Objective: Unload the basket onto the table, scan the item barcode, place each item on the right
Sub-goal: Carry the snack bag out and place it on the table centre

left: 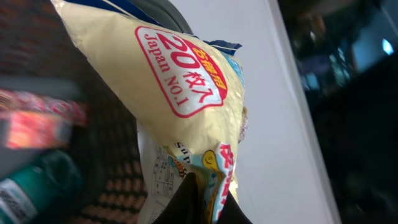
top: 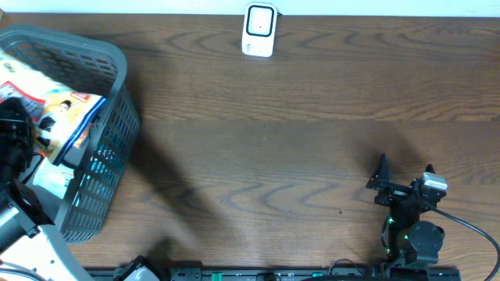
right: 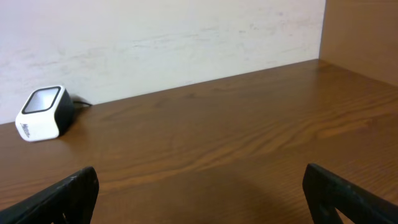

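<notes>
Overhead, a yellow packet (top: 69, 113) is seen at the left end of the table (top: 273, 140), over the grey mesh basket (top: 117, 58), with one corner reaching the basket's right wall. Whether it is lifted clear of the contents cannot be told. The packet is clamped by the left gripper (top: 35, 131), which enters from the left edge. In the left wrist view the dark fingers (left: 186, 202) are pinched on the packet's lower end, and a red label reading "Japan NO.1" is shown on its face. No barcode can be made out on the visible side. Behind the packet, inside the basket, a blurred red packet (left: 37, 121) and a green one (left: 37, 183) are seen.

The white scanner (top: 258, 30) is stood at the far edge of the table, near the middle, well apart from the packet. The right gripper (top: 405, 178) is parked near the front right of the table, jaws spread wide and empty; in the right wrist view the scanner is seen far off to the left.
</notes>
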